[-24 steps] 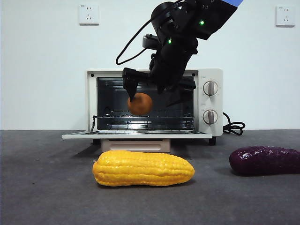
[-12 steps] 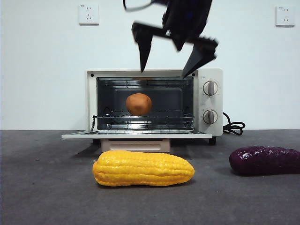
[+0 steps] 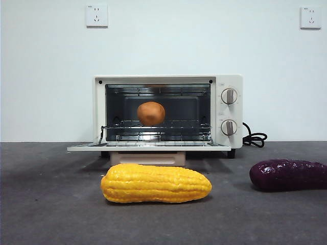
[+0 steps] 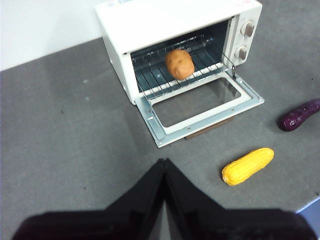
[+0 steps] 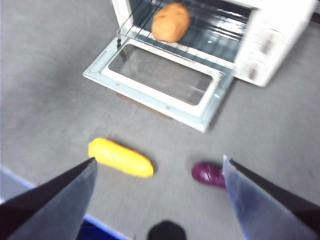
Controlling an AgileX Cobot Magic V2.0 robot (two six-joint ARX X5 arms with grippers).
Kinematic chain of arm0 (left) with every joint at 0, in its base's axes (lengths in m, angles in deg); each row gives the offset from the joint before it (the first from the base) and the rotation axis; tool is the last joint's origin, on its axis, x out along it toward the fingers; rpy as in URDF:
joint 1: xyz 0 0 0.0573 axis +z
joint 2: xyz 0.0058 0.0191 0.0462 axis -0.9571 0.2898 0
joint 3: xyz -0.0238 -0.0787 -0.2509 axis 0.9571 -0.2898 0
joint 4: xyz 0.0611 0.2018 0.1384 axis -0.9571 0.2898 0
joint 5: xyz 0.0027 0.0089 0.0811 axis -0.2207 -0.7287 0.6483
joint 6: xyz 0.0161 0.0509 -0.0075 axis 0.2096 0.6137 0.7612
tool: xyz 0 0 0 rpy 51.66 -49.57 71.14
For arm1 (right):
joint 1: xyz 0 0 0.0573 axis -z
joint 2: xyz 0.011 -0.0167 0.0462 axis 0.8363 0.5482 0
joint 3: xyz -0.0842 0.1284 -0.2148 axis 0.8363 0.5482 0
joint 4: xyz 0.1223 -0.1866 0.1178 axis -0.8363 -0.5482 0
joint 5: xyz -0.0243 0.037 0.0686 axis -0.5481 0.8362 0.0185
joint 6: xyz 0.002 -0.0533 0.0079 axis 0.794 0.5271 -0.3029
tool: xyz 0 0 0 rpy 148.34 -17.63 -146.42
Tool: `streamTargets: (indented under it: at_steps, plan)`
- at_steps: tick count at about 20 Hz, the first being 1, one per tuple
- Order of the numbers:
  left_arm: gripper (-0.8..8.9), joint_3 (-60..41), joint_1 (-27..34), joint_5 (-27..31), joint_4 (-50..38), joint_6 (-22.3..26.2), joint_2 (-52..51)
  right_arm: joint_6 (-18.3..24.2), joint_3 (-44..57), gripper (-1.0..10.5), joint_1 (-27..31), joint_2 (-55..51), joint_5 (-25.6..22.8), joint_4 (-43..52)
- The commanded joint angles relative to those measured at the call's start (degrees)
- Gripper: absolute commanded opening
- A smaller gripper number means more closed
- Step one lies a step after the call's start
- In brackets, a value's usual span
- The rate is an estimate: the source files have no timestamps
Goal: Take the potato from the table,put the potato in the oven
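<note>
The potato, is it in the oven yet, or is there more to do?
Yes, the potato sits on the wire rack inside the oven. Neither pincer holds anything: the right pincer is open high above the table, the left pincer shut. The oven door hangs open; nothing else looks left.

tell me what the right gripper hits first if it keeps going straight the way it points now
Probably the bare dark grey table, between the yellow corn cob and the purple vegetable; the right gripper has open jaws, and depth is unclear.

Even bright light, soft shadows, right wrist view motion-blurred.
</note>
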Motion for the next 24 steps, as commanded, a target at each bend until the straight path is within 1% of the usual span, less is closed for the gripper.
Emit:
streamTargets:
  at_steps: [1,2,3,5,6,8,10,12,14,15,16,18,20,21,23,24]
  plan:
    - [-0.06,-0.28,0.13,0.11,-0.22,-2.05,1.49,-1.75,-0.04,2.5,-0.24,-5.81,-0.20,-3.41]
    - [-0.06,-0.28,0.13,0.11,-0.24,-3.45,2.47,-1.70,-0.07,1.1,-0.24,-8.37,-0.20,-5.14]
    - [-0.06,-0.28,0.13,0.02,-0.24,-5.22,3.30,-1.70,-0.07,0.4,-0.24,-10.38,-0.20,-6.36]
    - [-0.06,-0.28,0.13,-1.66,-0.24,-9.53,5.20,-1.38,-0.17,0.3,-0.22,-14.19,-0.22,-9.18]
    - [-0.06,-0.28,0.13,-2.93,-0.24,-11.43,6.49,-0.39,-0.17,0.3,-0.22,-16.00,-0.24,-10.51]
    - [-0.06,-0.28,0.13,-3.52,-0.22,-13.75,9.07,0.68,-0.28,0.3,-0.22,-18.69,-0.22,-10.84]
    - [-0.06,-0.28,0.13,-3.54,-0.24,-14.69,11.98,0.94,-0.52,0.3,-0.22,-20.55,-0.13,-10.88]
    - [-0.06,-0.33,0.26,-3.48,-0.22,-16.37,15.23,2.49,-0.83,0.3,-0.22,-21.86,0.24,-10.91]
    - [-0.06,-1.44,1.60,-3.30,-0.24,-16.41,18.10,4.35,-1.33,0.2,-0.22,-22.21,0.20,-10.91]
    - [-0.06,-2.99,2.91,-3.32,-0.24,-16.22,19.04,5.40,-1.68,-0.1,-0.22,-22.21,0.20,-10.91]
    - [-0.06,-5.38,4.35,-3.28,-0.55,-16.06,19.63,6.40,-2.12,-0.1,-0.22,-22.21,0.22,-10.91]
    - [-0.06,-10.19,6.32,-3.65,-3.54,-15.96,19.74,7.10,-2.73,-0.1,-0.20,-22.21,0.20,-10.91]
    - [-0.06,-15.80,8.61,-5.90,-7.98,-16.31,19.71,7.26,-3.50,-0.1,-0.20,-22.21,0.20,-10.91]
    - [-0.06,-18.91,10.27,-8.11,-10.78,-16.39,19.71,7.26,-3.89,-0.1,-0.20,-22.21,0.17,-10.91]
    - [-0.06,-24.55,14.12,-14.05,-16.74,-16.90,19.89,7.19,-4.59,-0.1,-0.20,-22.21,0.07,-10.91]
    - [-0.06,-27.43,16.28,-18.03,-20.33,-17.40,20.26,6.80,-4.98,-0.1,-0.20,-22.21,0.00,-10.91]
